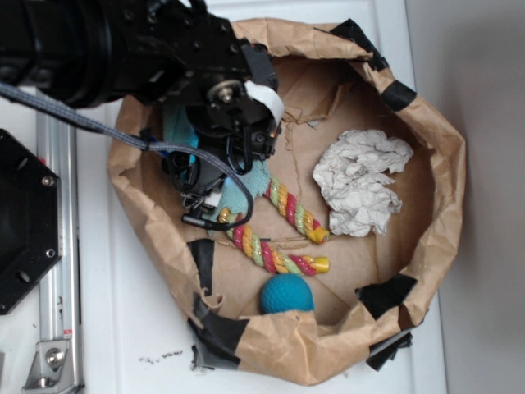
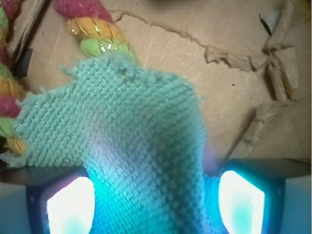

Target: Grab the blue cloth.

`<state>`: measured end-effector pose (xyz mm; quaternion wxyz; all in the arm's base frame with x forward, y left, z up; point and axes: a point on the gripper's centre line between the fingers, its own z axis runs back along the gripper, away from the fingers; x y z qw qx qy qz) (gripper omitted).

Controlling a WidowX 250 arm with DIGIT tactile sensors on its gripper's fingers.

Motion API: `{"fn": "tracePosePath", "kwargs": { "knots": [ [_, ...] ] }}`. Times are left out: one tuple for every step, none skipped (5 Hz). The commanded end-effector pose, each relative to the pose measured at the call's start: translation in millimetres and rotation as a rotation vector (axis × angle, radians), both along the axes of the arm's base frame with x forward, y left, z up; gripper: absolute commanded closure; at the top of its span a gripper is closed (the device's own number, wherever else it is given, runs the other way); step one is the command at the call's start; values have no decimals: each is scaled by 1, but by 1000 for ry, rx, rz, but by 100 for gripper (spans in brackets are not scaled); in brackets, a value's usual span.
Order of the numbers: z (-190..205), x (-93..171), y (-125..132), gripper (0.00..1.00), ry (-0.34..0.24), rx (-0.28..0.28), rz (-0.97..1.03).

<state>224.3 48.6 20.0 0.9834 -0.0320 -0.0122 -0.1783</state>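
At the nine o'clock side of the brown paper basin [image 1: 443,139], my gripper [image 2: 156,200] stands over the blue cloth [image 2: 122,146], jaws spread with the cloth running between them; whether they press it I cannot tell. Rope toy [image 1: 271,250] lies just beside, paper wad [image 1: 361,180] toward three o'clock, teal ball [image 1: 287,295] toward six.

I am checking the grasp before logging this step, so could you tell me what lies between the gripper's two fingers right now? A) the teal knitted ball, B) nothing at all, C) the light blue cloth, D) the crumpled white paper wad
C: in the wrist view the blue cloth runs down between the two fingers of the gripper, while the ball and paper wad lie apart in the bag.
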Motion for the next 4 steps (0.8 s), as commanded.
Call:
{"fn": "tracePosePath", "kwargs": {
  "knots": [
    [-12, 4, 9, 0, -22, 3, -12],
    [-5, -1, 11, 100, -53, -9, 17],
    [0, -2, 10, 100, -59, -14, 19],
    [5, -1, 11, 100, -61, -20, 37]
  ]
}}
